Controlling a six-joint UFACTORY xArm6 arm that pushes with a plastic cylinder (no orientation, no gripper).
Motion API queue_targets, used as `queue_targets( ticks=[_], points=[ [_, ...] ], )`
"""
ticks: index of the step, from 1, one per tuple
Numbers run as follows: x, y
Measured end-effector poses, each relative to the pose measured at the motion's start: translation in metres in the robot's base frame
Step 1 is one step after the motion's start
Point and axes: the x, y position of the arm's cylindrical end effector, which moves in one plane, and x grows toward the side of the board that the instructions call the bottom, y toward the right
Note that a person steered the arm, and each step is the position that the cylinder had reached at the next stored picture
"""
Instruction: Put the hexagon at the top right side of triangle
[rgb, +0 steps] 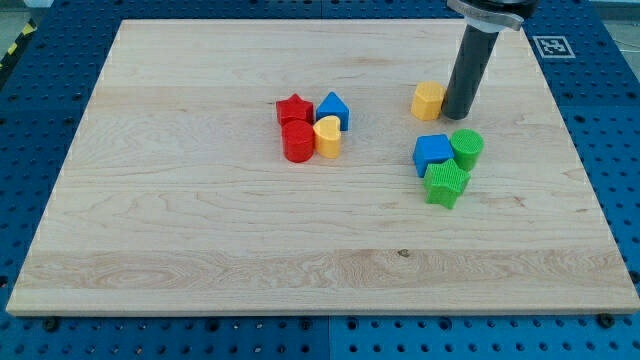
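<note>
No readable text, numbers or brands anywhere. Only sign: a black-and-white fiducial marker (552, 45), square pattern, on the blue perforated base beyond the tabletop's (200, 230) top right corner. Yellow-black hazard striping (14, 42) at the view's top left edge, no lettering.

Red star (294, 109), red cylinder (298, 142), yellow heart (327, 137) clustered — at the view's right, green cylinder (467, 148), green star (446, 184), blue block (432, 153) touching.

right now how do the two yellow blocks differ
The yellow hexagon stands alone, with my tip right beside it on the view's right; the yellow heart is packed against red and blue blocks. The hexagon sits further toward the view's top right. Both share the same yellow.
</note>
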Motion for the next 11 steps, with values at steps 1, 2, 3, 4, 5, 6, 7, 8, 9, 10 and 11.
queue_targets(
  ticks=[1, 2, 3, 4, 5, 6, 7, 8, 9, 10, 11],
  points=[
    [0.000, -0.003],
    [0.000, -0.005],
    [0.000, -0.005],
    [0.000, 0.022],
    [0.000, 0.017],
    [0.000, -0.009],
    [-0.005, -0.029],
    [-0.007, -0.029],
    [-0.011, -0.029],
    [-0.022, -0.035],
    [-0.032, -0.038]
  ],
)
